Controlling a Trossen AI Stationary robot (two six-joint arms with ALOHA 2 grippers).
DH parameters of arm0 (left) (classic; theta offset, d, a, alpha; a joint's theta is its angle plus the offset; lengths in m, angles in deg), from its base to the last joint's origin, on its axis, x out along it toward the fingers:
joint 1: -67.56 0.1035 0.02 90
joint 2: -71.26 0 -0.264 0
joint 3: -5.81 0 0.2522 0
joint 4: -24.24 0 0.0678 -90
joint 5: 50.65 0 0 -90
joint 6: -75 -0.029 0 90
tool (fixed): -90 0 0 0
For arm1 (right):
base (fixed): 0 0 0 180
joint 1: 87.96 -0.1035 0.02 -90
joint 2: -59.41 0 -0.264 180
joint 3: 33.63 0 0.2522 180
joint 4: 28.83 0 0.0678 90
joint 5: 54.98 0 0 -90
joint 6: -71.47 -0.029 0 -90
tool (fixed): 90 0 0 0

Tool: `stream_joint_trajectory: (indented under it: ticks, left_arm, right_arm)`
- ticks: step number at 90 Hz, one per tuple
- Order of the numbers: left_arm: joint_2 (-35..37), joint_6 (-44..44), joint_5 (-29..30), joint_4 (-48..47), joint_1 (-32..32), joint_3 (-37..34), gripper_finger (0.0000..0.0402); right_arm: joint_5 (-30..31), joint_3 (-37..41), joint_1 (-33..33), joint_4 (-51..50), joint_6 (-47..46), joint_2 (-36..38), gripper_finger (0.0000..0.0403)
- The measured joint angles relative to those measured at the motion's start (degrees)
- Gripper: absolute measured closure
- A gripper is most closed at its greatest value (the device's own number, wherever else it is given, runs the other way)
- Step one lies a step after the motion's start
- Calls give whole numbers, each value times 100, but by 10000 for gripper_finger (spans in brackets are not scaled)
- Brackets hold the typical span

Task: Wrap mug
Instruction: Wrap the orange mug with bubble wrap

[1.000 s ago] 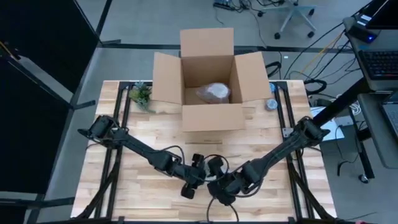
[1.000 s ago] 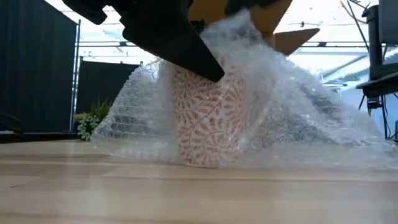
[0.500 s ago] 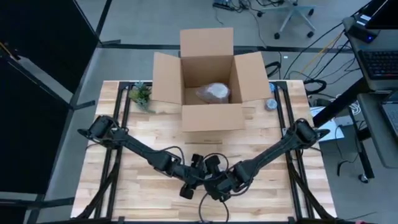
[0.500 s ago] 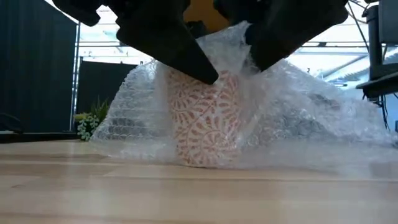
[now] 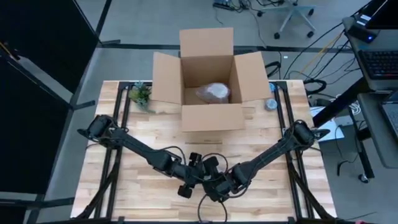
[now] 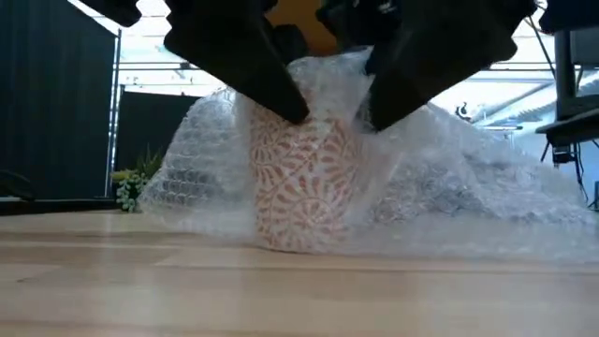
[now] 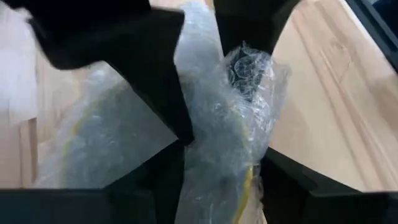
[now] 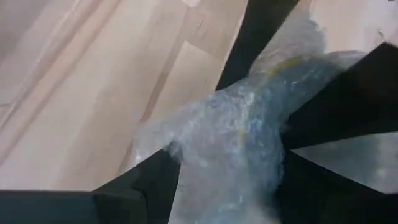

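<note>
Mug, white with orange leaf pattern, upright under bubble wrap

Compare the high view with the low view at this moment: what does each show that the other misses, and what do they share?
Only the high view shows the open cardboard box at the table's far edge with a wrapped bundle inside, and a roll of tape beside it.

Only the low view shows the patterned mug standing upright on the table, draped in bubble wrap.

Both show the left claw and right claw meeting over the mug near the table's front edge, and the small plant.
</note>
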Motion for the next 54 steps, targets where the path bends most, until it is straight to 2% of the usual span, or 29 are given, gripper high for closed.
stream_joint_trajectory:
  ticks: [26, 45, 54]
  left_arm:
    - [421, 74, 189, -442, -48, 9, 240]
    - [596, 69, 208, -335, -87, 11, 240]
    - [557, 54, -203, 137, -127, -103, 240]
  right_arm:
    - [-6, 13, 0, -17, -2, -15, 203]
    - [-4, 13, 0, -17, 12, -15, 203]
    - [-3, 13, 4, -17, 16, -15, 203]
